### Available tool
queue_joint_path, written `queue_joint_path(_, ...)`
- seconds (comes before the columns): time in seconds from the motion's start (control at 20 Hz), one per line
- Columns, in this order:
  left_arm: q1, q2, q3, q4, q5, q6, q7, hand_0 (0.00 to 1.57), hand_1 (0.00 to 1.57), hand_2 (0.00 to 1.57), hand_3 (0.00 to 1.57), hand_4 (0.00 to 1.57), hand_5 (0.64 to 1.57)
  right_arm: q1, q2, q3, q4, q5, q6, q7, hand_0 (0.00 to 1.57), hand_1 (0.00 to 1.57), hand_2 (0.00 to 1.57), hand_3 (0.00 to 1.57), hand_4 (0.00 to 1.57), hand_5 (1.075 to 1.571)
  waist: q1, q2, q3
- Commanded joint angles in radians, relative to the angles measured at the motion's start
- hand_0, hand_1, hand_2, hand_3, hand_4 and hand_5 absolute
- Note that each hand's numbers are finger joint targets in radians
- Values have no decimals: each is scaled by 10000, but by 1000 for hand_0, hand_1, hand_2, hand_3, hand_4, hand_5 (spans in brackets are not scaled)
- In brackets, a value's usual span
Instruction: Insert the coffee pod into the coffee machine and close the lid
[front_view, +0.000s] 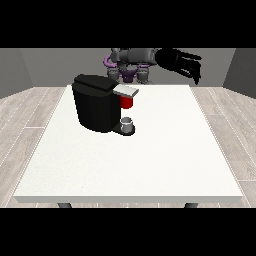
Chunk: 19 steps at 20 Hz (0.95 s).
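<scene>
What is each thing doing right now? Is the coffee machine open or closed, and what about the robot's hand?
Coffee machine: upright on the white table.
Lid: down, lying flat over the red part.
Red part: under the lid; whether it is the pod cannot be told.
Cup: upright on the machine's base.
Hand at the view's right: raised in the air, fingers bent, holding nothing.
Other hand: not seen.

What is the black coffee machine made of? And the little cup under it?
The coffee machine looks like matte black plastic: dark, smooth, hardly any shine. Its lid is pale grey, perhaps brushed metal or painted plastic. The cup looks like grey metal or glazed ceramic, going by its light sheen; the view does not settle which.
</scene>
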Motion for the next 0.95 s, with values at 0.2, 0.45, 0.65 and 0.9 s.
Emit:
queue_joint_path(0.2, -234, 401, 306, -26, 394, -388, 363, 0, 0, 0, 0, 297, 1571, -829, 245, -342, 1152, -132, -96, -439, 0, 0, 0, 0, 101, 1571, 0, 118, -5)
queue_joint_path(0.45, 883, 174, 172, -108, 338, -320, -272, 0, 0, 0, 0, 347, 1571, -26, 922, -59, 1193, -115, -172, -1594, 0, 0, 0, 0, 0, 1571, -431, -315, -5)
queue_joint_path(0.65, 1017, 482, 498, 207, 432, -406, -351, 0, 0, 0, 0, 248, 1571, 518, 1966, 478, 791, -105, -272, -2473, 0, 0, 0, 0, 172, 1571, -985, -798, -3)
queue_joint_path(0.9, 1839, 325, 644, 874, 148, 101, -312, 0, 0, 0, 0, 266, 1571, 2413, 2706, 1753, 260, -841, -46, -2930, 0, 0, 0, 0, 259, 1571, -2086, -2080, -2)
